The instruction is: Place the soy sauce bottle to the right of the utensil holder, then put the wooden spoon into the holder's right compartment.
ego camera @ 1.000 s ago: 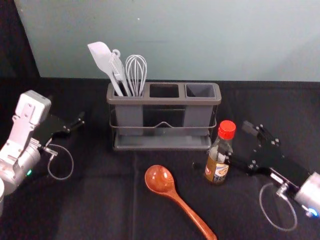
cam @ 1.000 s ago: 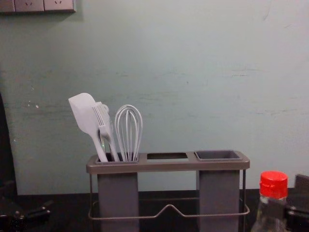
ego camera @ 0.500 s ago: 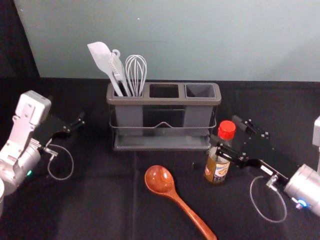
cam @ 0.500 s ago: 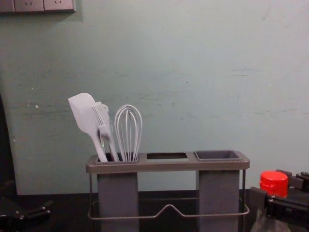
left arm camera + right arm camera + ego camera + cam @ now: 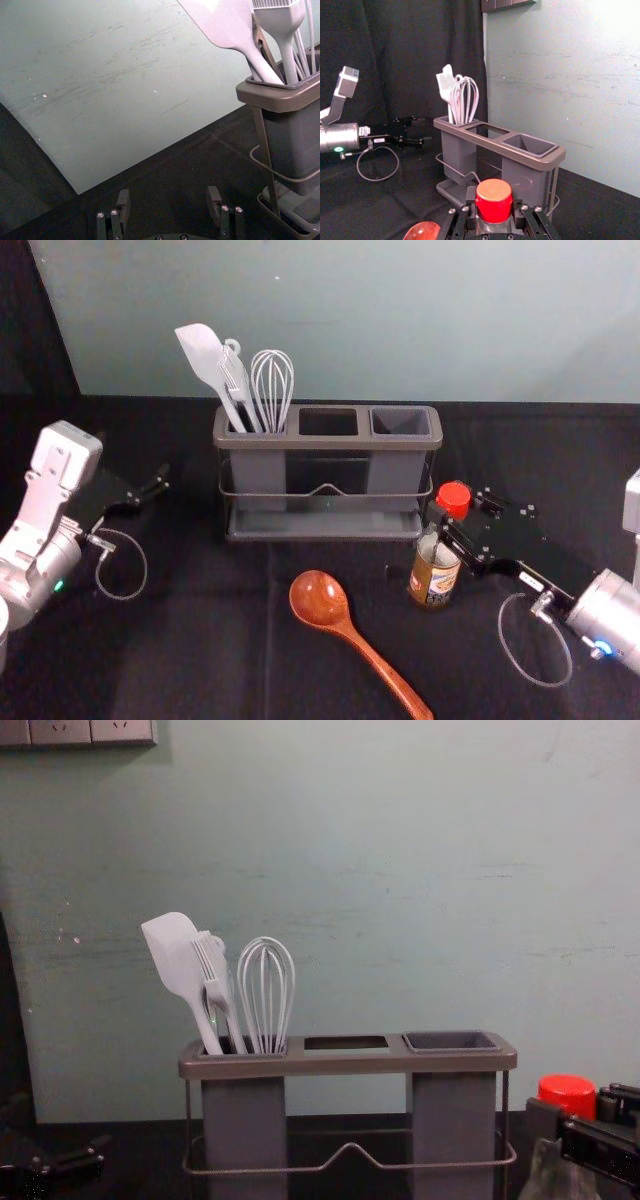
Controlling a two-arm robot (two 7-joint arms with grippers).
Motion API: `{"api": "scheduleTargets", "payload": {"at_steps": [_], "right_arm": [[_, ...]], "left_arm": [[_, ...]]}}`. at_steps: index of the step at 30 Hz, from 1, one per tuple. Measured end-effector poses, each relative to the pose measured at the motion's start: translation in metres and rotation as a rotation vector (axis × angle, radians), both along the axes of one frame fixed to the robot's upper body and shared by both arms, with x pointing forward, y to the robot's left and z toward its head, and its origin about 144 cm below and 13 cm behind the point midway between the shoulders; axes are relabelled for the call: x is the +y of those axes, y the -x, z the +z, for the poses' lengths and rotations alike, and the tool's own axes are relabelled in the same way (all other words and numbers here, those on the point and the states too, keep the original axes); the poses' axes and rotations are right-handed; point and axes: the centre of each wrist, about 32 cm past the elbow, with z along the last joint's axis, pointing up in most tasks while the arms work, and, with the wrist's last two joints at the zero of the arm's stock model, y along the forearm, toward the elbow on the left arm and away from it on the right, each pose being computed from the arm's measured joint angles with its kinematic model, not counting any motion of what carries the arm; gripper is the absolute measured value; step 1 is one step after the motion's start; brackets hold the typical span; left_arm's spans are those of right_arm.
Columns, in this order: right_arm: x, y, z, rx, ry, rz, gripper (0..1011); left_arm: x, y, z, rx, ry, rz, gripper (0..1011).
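Over black cloth (image 5: 200, 640), right hand (image 5: 456, 506) clamps the bottle (image 5: 435, 578), left hand (image 5: 160, 483) agape left of the holder (image 5: 325, 442).

The right compartment (image 5: 398, 470) of the holder (image 5: 328, 442) was open from above, so a hand could enter it there. In the left compartment (image 5: 258, 472), the white utensils (image 5: 203, 355) rose high and blocked the way. Near the holder's right front corner, the soy sauce bottle (image 5: 434, 578) and the right gripper (image 5: 457, 514), closed on it, formed an obstacle. Between the bottle and the wooden spoon (image 5: 320, 598), the bare cloth (image 5: 380, 602) offered a passage.
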Motion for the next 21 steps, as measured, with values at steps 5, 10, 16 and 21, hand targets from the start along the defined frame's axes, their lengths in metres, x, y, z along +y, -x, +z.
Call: {"api": "scheduleTargets", "payload": {"at_steps": [5, 10, 16, 21], "right_arm": [[-0.001, 0.003, 0.003, -0.017, -0.002, 0.0, 388], [-0.005, 0.006, 0.009, -0.04, -0.009, -0.008, 388], [-0.014, 0.009, 0.016, -0.064, -0.012, -0.031, 387], [-0.022, 0.006, 0.018, -0.07, -0.019, -0.06, 387]], "left_arm": [[0.0, 0.0, 0.0, 0.0, 0.0, 0.0, 1005], [0.0, 0.0, 0.0, 0.0, 0.0, 0.0, 1005], [0.0, 0.0, 0.0, 0.0, 0.0, 0.0, 1005], [0.0, 0.0, 0.0, 0.0, 0.0, 0.0, 1005]]}}
